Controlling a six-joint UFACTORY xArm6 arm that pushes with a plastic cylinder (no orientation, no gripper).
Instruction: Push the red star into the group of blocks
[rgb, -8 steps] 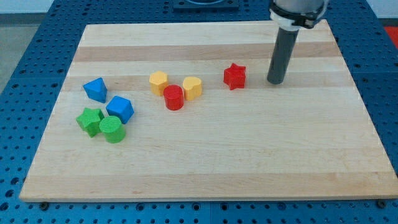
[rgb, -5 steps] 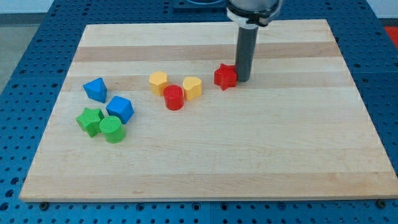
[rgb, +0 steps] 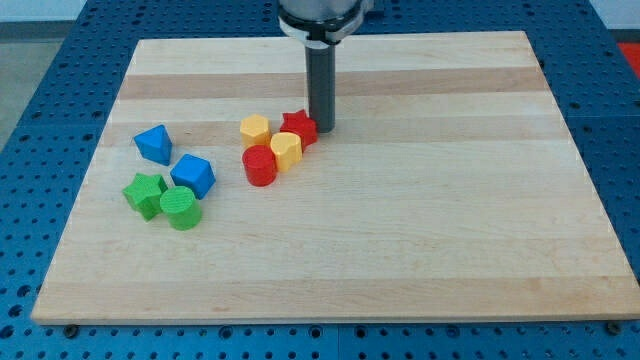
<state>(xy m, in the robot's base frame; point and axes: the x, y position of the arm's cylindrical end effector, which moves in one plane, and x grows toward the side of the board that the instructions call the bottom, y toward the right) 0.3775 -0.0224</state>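
Note:
The red star (rgb: 298, 126) lies near the board's middle, pressed against a yellow heart-shaped block (rgb: 285, 150). A yellow hexagon block (rgb: 255, 130) is just to the star's left and a red cylinder (rgb: 260, 165) lies below it, touching the yellow heart. These blocks form one tight cluster. My tip (rgb: 322, 127) stands on the board right against the star's right side. The dark rod rises from it to the view's top.
A second group lies at the view's left: a blue block (rgb: 154, 143), another blue block (rgb: 192, 175), a green star (rgb: 145, 193) and a green cylinder (rgb: 181, 208). The wooden board (rgb: 450, 220) rests on a blue perforated table.
My tip has swept from right to left, met the red star and pushed it left into the yellow and red blocks. The yellow heart and red cylinder have shifted left and down.

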